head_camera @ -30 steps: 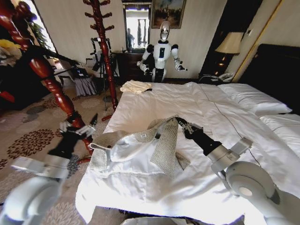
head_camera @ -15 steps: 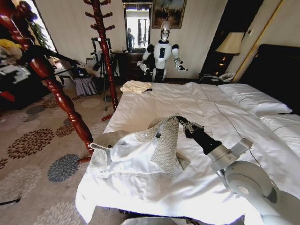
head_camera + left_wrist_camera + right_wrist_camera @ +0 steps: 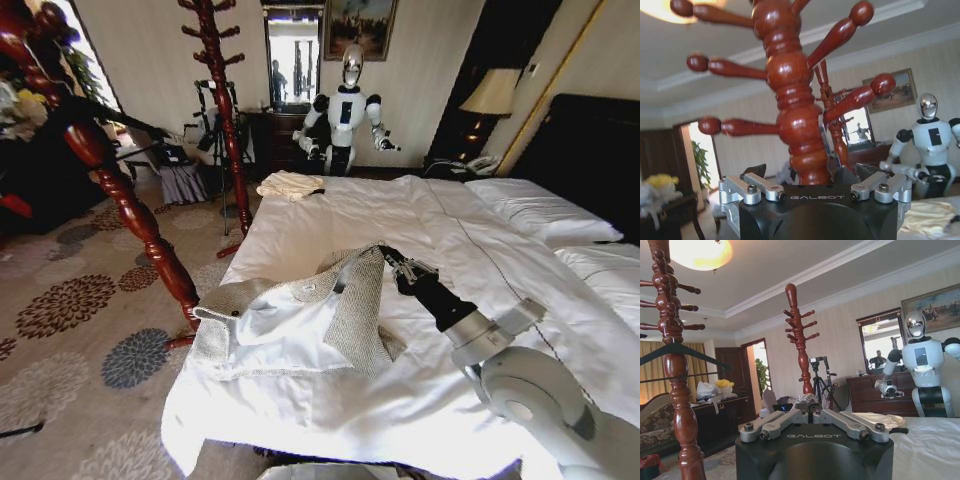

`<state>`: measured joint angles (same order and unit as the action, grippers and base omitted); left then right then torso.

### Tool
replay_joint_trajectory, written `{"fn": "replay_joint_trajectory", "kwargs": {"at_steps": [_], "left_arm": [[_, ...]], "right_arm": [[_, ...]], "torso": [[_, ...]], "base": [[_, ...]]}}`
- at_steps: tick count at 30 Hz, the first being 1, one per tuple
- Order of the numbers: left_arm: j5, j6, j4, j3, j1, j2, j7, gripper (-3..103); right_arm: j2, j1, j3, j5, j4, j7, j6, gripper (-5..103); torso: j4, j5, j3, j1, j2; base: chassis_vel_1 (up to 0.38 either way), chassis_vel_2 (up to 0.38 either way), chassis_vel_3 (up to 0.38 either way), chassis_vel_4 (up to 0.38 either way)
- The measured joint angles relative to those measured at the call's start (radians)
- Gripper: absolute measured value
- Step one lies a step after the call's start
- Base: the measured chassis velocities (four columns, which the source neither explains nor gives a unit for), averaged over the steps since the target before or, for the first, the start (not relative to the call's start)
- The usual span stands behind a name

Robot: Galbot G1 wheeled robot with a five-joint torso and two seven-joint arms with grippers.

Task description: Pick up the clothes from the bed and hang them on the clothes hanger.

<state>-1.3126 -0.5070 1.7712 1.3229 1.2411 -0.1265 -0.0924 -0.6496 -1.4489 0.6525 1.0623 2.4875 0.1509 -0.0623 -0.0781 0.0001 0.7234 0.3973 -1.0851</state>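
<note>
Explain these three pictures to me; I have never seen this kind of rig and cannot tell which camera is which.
This is a wheeled robot with two arms. The wide picture comes from its head, looking down at a large bed with a white duvet. The other two come from cameras on each wrist, looking out past that arm's own fingers.

On the bed lies a grey-beige coarse-knit cardigan with a white lining and, farther off, a small cream-yellow folded cloth. The right gripper is shut on a raised fold of the cardigan. The left gripper is open, raised close to a tall reddish-brown turned-wood coat stand. A slim black shoulder-shaped hanger hangs on the coat stand nearest the right wrist camera.
</note>
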Motion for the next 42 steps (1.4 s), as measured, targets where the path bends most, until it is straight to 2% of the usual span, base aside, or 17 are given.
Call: {"fn": "replay_joint_trajectory", "kwargs": {"at_steps": [4, 8, 11, 18, 19, 22, 25, 27, 28, 29, 30, 32, 33, 34, 37, 40, 42], "left_arm": [[-0.077, -0.015, -0.022, -0.015, 0.035, -0.002, 0.002, 100], [-0.114, -0.018, -0.035, -0.019, 0.063, -0.005, 0.013, 100], [-0.211, -0.041, -0.051, -0.020, 0.068, -0.013, -0.015, 100], [-0.256, -0.069, -0.057, -0.024, 0.071, -0.007, -0.039, 101], [-0.258, -0.061, -0.061, -0.028, 0.075, -0.003, -0.025, 93], [-0.258, -0.044, -0.066, -0.031, 0.083, 0.001, 0.005, 88], [-0.274, -0.039, -0.071, -0.032, 0.087, 0.003, 0.018, 71], [-0.277, -0.039, -0.072, -0.032, 0.087, 0.003, 0.018, 71], [-0.290, -0.041, -0.072, -0.032, 0.086, 0.004, 0.018, 60], [-0.303, -0.045, -0.071, -0.032, 0.085, 0.004, 0.016, 60], [-0.311, -0.047, -0.069, -0.032, 0.084, 0.004, 0.016, 54], [-0.314, -0.048, -0.068, -0.032, 0.083, 0.004, 0.016, 54], [-0.314, -0.048, -0.066, -0.032, 0.083, 0.004, 0.025, 43], [-0.315, -0.045, -0.064, -0.032, 0.083, 0.003, 0.029, 38], [-0.321, -0.040, -0.060, -0.031, 0.083, 0.002, 0.035, 32], [-0.328, -0.024, -0.052, -0.030, 0.082, -0.002, 0.063, 17], [-0.329, -0.016, -0.049, -0.030, 0.082, -0.003, 0.074, 17]], "right_arm": [[0.006, 0.009, -0.011, 0.005, -0.006, -0.024, 0.015, 0], [0.013, 0.013, -0.016, 0.007, -0.012, -0.039, 0.023, 0], [0.015, 0.014, -0.017, 0.006, -0.016, -0.045, 0.026, 0], [0.015, 0.014, -0.020, 0.005, -0.021, -0.046, 0.026, 0], [0.014, 0.015, -0.023, 0.004, -0.023, -0.046, 0.026, 0], [0.012, 0.016, -0.026, 0.001, -0.026, -0.047, 0.026, 0], [0.008, 0.012, -0.026, 0.000, -0.025, -0.048, 0.026, 0], [0.008, 0.012, -0.025, 0.000, -0.025, -0.048, 0.026, 0], [0.008, 0.011, -0.024, 0.000, -0.024, -0.048, 0.026, 0], [0.008, 0.011, -0.023, -0.001, -0.024, -0.048, 0.026, 0], [0.009, 0.011, -0.022, -0.001, -0.023, -0.048, 0.026, 0], [0.009, 0.011, -0.022, -0.001, -0.023, -0.048, 0.026, 0], [0.010, 0.011, -0.022, -0.001, -0.023, -0.048, 0.026, 0], [0.010, 0.011, -0.021, -0.002, -0.023, -0.048, 0.026, 0], [0.010, 0.011, -0.021, -0.002, -0.022, -0.048, 0.026, 0], [0.009, 0.014, -0.020, -0.002, -0.022, -0.049, 0.026, 0], [0.009, 0.014, -0.019, -0.003, -0.022, -0.049, 0.026, 0]], "torso": [[0.0003, -0.0002, 0.000, 0.000, 0.000], [0.0001, -0.0005, 0.000, 0.000, 0.000], [0.0002, -0.0001, 0.000, 0.000, 0.000], [0.0002, -0.0001, 0.000, 0.000, 0.000], [0.0001, 0.0002, 0.000, 0.000, 0.000], [0.0001, 0.0001, 0.000, 0.000, 0.000], [0.0002, 0.0000, 0.000, 0.000, 0.000], [0.0002, 0.0001, 0.000, 0.000, 0.000], [0.0001, 0.0000, 0.000, 0.000, 0.000], [0.0002, 0.0000, 0.000, 0.000, 0.000], [0.0002, 0.0000, 0.000, 0.000, 0.000], [0.0002, 0.0000, 0.000, 0.000, 0.000], [0.0002, 0.0000, 0.000, 0.000, 0.000], [0.0002, 0.0000, 0.000, 0.000, 0.000], [0.0001, 0.0000, 0.000, 0.000, 0.000], [0.0001, 0.0000, 0.000, 0.000, 0.000], [0.0002, 0.0000, 0.000, 0.000, 0.000]], "base": [[0.000, 0.000, 0.000, 0.000], [0.000, 0.000, 0.000, 0.000], [0.000, 0.000, 0.000, 0.000], [0.000, 0.000, 0.000, 0.000], [0.000, 0.000, 0.000, 0.000], [0.000, 0.000, 0.000, 0.000], [0.000, 0.000, 0.000, 0.000], [0.000, 0.000, 0.000, 0.000], [0.000, 0.000, 0.000, 0.000], [0.000, 0.000, 0.000, 0.000], [0.000, 0.000, 0.000, 0.000], [0.000, 0.000, 0.000, 0.000], [0.000, 0.000, 0.000, 0.000], [0.000, 0.000, 0.000, 0.000], [0.000, 0.000, 0.000, 0.000], [0.000, 0.000, 0.000, 0.000], [0.000, 0.000, 0.000, 0.000]]}}
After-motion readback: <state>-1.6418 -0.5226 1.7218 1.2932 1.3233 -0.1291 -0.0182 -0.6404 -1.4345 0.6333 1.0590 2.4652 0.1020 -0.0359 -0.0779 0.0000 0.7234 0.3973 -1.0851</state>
